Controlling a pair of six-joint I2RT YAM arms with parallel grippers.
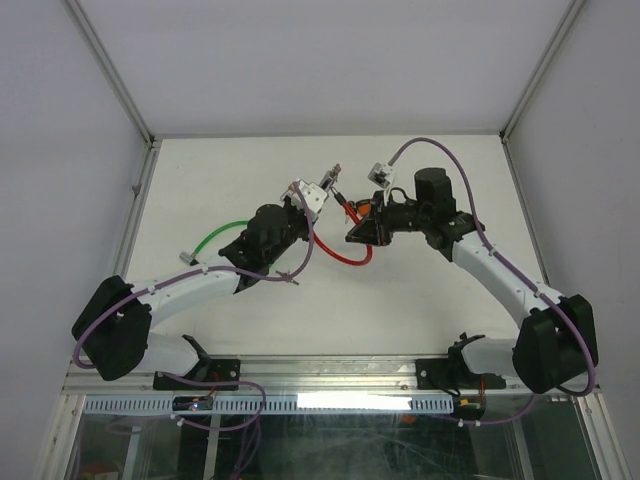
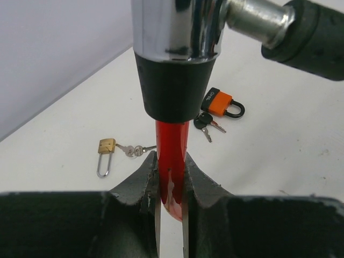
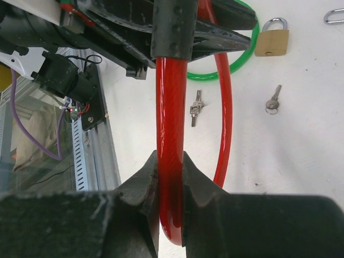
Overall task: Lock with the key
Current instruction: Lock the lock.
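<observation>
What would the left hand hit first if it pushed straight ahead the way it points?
Most likely the cable lock's black collar, just ahead on the red cable that the left hand grips; depth is hard to judge.

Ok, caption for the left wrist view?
Left pincer shut on the red cable below its chrome lock head; brass padlock and orange padlock lie on the table beyond.

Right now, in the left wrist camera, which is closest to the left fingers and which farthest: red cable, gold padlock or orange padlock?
1. The red cable: pinched between the left fingers.
2. The gold padlock: on the table, ahead left.
3. The orange padlock: farther back, on the right.
</observation>
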